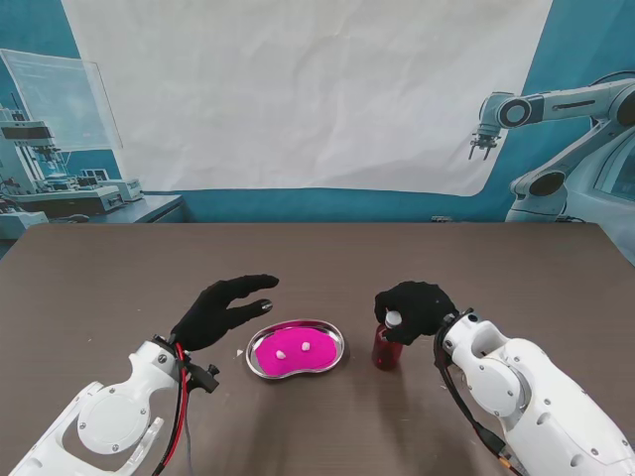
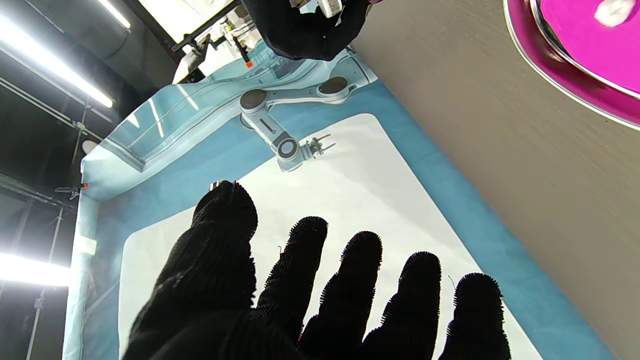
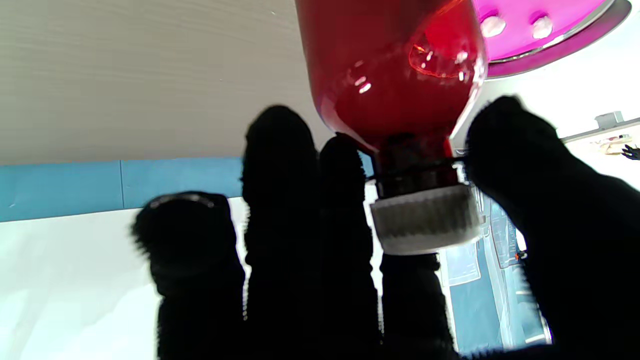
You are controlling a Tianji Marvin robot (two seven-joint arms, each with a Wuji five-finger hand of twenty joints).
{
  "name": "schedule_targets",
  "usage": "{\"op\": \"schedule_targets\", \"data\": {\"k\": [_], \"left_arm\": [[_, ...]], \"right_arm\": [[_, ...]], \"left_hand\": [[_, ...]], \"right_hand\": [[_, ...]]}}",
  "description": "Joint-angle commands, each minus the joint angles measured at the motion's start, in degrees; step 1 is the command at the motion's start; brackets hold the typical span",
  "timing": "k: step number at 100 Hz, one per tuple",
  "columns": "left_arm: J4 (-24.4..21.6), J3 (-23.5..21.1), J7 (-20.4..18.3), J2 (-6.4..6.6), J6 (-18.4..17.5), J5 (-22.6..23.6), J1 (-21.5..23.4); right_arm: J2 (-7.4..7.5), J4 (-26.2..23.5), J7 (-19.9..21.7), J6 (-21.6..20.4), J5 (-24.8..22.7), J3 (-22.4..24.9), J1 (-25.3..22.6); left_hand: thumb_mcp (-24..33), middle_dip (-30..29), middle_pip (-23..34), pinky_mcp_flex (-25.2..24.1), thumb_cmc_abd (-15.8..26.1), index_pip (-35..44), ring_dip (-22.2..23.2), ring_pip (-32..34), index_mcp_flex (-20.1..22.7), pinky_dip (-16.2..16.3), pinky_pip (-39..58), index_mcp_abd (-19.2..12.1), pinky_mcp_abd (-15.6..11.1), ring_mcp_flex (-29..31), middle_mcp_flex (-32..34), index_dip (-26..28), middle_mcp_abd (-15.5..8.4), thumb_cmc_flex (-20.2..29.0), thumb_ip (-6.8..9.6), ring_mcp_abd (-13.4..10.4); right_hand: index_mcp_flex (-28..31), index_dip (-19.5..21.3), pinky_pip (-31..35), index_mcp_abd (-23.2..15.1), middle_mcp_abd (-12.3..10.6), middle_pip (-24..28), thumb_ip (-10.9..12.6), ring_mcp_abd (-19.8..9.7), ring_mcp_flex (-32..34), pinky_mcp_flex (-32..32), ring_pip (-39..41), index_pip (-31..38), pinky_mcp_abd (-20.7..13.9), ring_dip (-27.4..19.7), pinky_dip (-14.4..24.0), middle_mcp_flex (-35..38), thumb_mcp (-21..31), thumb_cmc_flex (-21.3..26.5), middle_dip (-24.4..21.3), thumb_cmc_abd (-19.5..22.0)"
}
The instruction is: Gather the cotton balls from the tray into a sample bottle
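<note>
Looking down from the stand, the left hand [image 1: 226,309] hovers with its fingers spread apart and holding nothing, just beside the tray's [image 1: 260,362] left rim. Two cotton balls [image 1: 282,353] lie on the pink lining of that tray, near the fingertips of this hand. On the far side of the tray, the right hand [image 1: 417,307] is curled around the top of the red bottle [image 1: 386,347], which stands upright on the table [image 1: 317,258] just beside the tray.

Along the left hand's [image 2: 280,295] fingers, all five are stretched out and separate, with nothing between them. The tray [image 2: 560,75] sits off past the little finger, one cotton ball [image 2: 614,11] showing on its pink floor.

Along the right hand's [image 3: 350,270] fingers, the bottle [image 3: 395,65] fills the middle, its white cap [image 3: 425,225] still on. Thumb and fingers close around the neck and cap. Beyond the bottle, the tray [image 3: 550,55] holds both cotton balls [image 3: 492,26].
</note>
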Motion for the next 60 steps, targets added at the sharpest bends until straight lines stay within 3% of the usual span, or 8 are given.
{"op": "schedule_targets", "data": {"k": [1, 7, 22, 32, 49, 60], "left_arm": [[-0.2, 0.0, -1.2, -0.06, 0.3, -0.3, 0.2], [-0.3, 0.0, -1.2, -0.06, 0.3, -0.3, 0.2], [-0.3, 0.0, -1.3, -0.06, 0.4, -0.4, 0.2], [-0.3, 0.0, -1.3, -0.07, 0.5, -0.5, 0.3], [-0.1, 0.4, -1.0, -0.17, 0.9, -0.4, 0.0], [0.9, 1.5, -0.2, -0.39, 1.5, 0.0, -0.8]], "right_arm": [[-0.59, 0.8, -0.5, -0.6, 0.0, -0.5, 0.1], [-0.8, 1.5, -1.9, -0.9, 0.2, -0.8, 0.4], [-1.21, 2.9, -3.7, -1.9, 1.4, -1.3, 0.8], [-1.13, 2.9, -2.8, -2.4, 2.1, -1.2, 0.8], [-0.89, 1.6, 0.3, -2.3, 3.5, -0.7, 0.5], [-0.89, -0.3, 2.3, -1.3, 5.0, -0.1, 0.3]], "left_hand": [[-2.0, 0.4, -0.5, -0.3, 2.5, 0.1, 0.4, 0.0, 0.9, 1.1, -0.7, -0.9, 0.1, 1.2, 0.7, 0.1, 0.0, -0.3, 1.51, 0.1], [-2.0, 0.4, -0.5, -0.3, 2.6, 0.1, 0.4, 0.0, 0.9, 1.1, -0.7, -0.9, 0.2, 1.1, 0.7, 0.1, 0.1, -0.3, 1.5, 0.1], [-2.3, 0.3, -0.5, -0.4, 3.0, 0.3, 0.4, 0.0, 1.4, 1.1, -0.8, -0.9, 0.1, 1.0, 0.7, 0.2, 0.2, -0.3, 1.47, 0.1], [-2.4, 0.3, -0.5, -0.5, 3.3, 0.3, 0.4, 0.0, 1.5, 1.1, -0.8, -0.8, 0.2, 1.0, 0.7, 0.1, 0.4, -0.2, 1.46, 0.2], [-2.5, 0.3, -0.6, -0.5, 3.4, 0.1, 0.3, -0.2, 1.2, 1.1, -0.8, -0.7, 0.0, 0.8, 0.7, 0.1, 0.4, 0.1, 1.47, 0.1], [-2.6, -1.0, -1.9, -2.2, 3.0, -1.0, -1.0, -2.2, -0.9, -0.1, -2.3, -0.7, -1.9, -2.0, -2.2, -0.5, -0.7, 0.3, 1.57, -1.1]], "right_hand": [[1.6, -5.1, 5.1, -0.1, -1.5, 3.2, -4.5, -1.7, 3.2, 3.5, 7.3, 6.7, -3.1, 2.2, 0.9, 5.3, 2.6, 5.0, 2.9, -3.8], [2.6, -7.2, 7.8, 0.1, -1.8, 4.0, -5.1, -2.9, 3.3, 4.3, 11.5, 11.3, -5.1, 3.4, 2.4, 8.4, 2.5, 8.2, 4.1, -4.9], [7.1, -6.9, 12.1, -0.5, -1.5, 5.3, -3.1, -3.8, 3.4, 5.3, 18.2, 15.2, -9.1, 5.9, 4.4, 12.3, 4.4, 13.5, 6.4, -4.4], [6.6, -6.5, 13.2, -1.0, -1.2, 5.8, -2.7, -4.1, 3.3, 5.6, 20.5, 16.9, -11.1, 7.1, 5.5, 11.7, 5.6, 14.4, 8.3, -3.6], [1.1, -5.5, 14.0, -2.3, -1.9, 8.7, -1.3, -6.7, 3.4, 5.8, 23.4, 23.1, -13.5, 9.5, 7.8, 8.0, 8.2, 13.7, 12.8, 2.1], [-1.0, -5.3, 14.0, -2.6, -2.2, 9.8, -1.1, -7.3, 3.4, 5.8, 24.1, 25.5, -14.0, 10.1, 8.4, 6.7, 9.3, 13.4, 13.9, 3.0]]}}
